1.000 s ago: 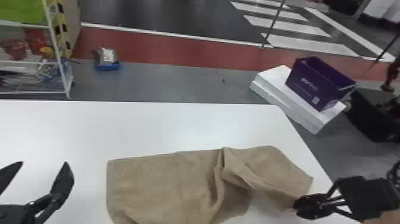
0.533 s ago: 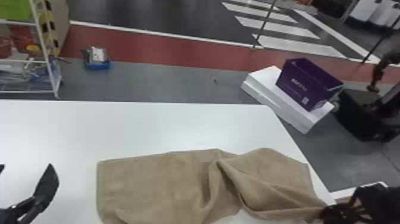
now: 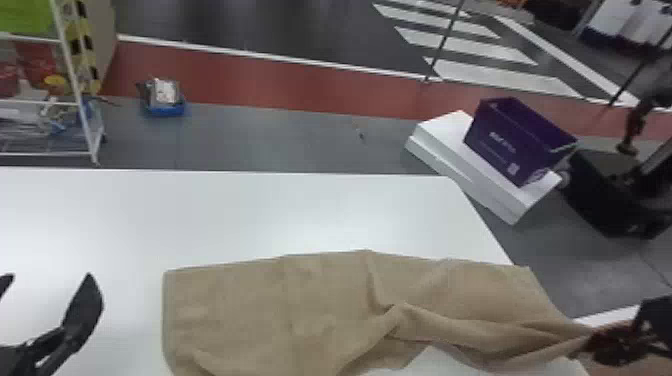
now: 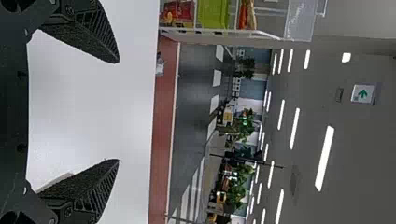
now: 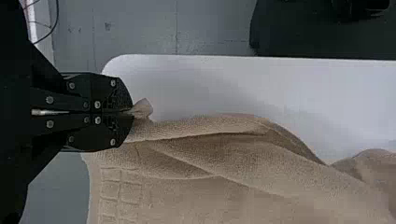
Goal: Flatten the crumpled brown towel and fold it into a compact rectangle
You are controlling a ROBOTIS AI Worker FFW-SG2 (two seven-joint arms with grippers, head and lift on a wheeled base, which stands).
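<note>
Towel point(image 3: 260, 310) lay across the near part of the white table point(image 3: 300, 210), fairly flat toward the left, with its right end reaching out past the table's right edge. Raised folds point(image 3: 415, 317) ran from its middle to the right gripper point(image 3: 585, 347) and interrupted the flat surface. In the right wrist view that gripper point(image 5: 132, 112) had its fingers closed together on the towel's edge, a small tuft poking out at the tips, near a rounded table corner. Left of the towel and apart from it, the left gripper point(image 3: 48, 279) was above the table, its fingers spread wide with bare space between them.

Beyond the table's right edge, a purple box point(image 3: 510, 140) sat on a stack of white slabs point(image 3: 450, 135) on the floor, with black equipment point(image 3: 610, 200) beside them. A white rack point(image 3: 75, 85) holding red and green things stood past the far edge on the left, and a blue tray point(image 3: 167, 109) with items in it lay on the floor near it. Farther back were a thin dark pole point(image 3: 445, 40) and white floor stripes point(image 3: 500, 75).
</note>
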